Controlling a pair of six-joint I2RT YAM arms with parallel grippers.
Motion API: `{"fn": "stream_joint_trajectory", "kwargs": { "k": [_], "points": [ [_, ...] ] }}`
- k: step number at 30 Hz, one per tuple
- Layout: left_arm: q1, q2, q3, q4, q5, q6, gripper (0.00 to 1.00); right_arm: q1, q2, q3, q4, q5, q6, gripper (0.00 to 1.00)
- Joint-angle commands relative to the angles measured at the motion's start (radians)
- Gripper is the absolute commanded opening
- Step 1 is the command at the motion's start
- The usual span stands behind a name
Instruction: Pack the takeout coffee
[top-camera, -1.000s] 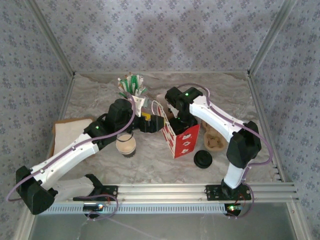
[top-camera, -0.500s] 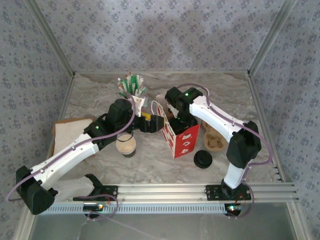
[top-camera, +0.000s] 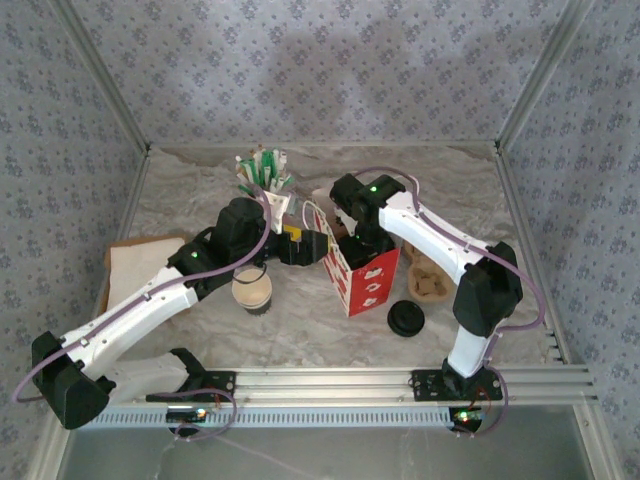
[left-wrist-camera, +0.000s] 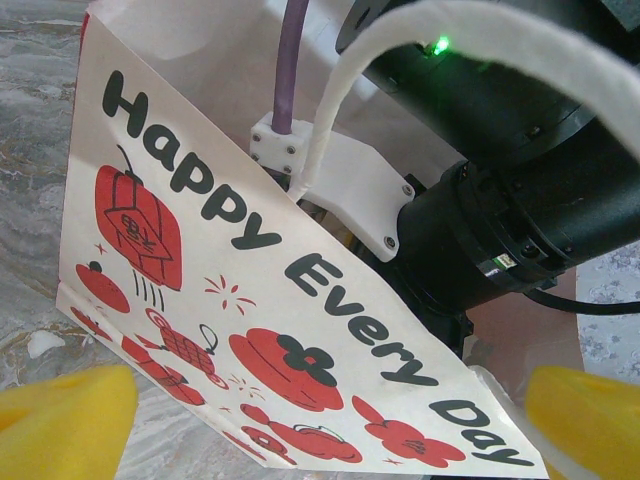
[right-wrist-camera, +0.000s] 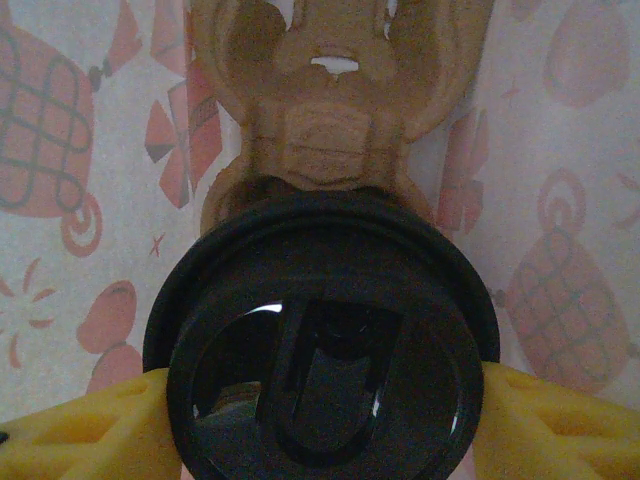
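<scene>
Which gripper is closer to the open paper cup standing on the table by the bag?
Left. The left gripper sits open just beyond the paper cup, facing the side of the bag. The right gripper is down inside the bag, clamped on a black lid, farther away.

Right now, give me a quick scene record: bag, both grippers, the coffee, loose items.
bag: upright on table, red-and-white
left gripper: open, facing bag's printed side
right gripper: down inside bag, shut on black-lidded cup
takeout coffee: on table left of bag, no lid, not packed
loose black lid: on table, near side of bag
brown carrier: on table right of bag
</scene>
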Motion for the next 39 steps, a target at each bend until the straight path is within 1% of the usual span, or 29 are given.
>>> {"fn": "stream_joint_trajectory", "kwargs": {
  "k": [1,13,39],
  "points": [
    [-0.009,0.005,0.017,0.032,0.003,0.008,0.99,-0.001,0.016,-0.03,-0.008,-0.012,-0.019,0.67],
    [-0.008,0.009,0.024,0.03,0.007,0.01,0.99,-0.001,0.03,-0.057,0.019,-0.026,-0.022,0.68],
    [-0.008,0.02,0.029,0.031,0.008,0.011,1.0,-0.002,0.03,-0.057,0.017,-0.026,-0.031,0.68]
  ]
}}
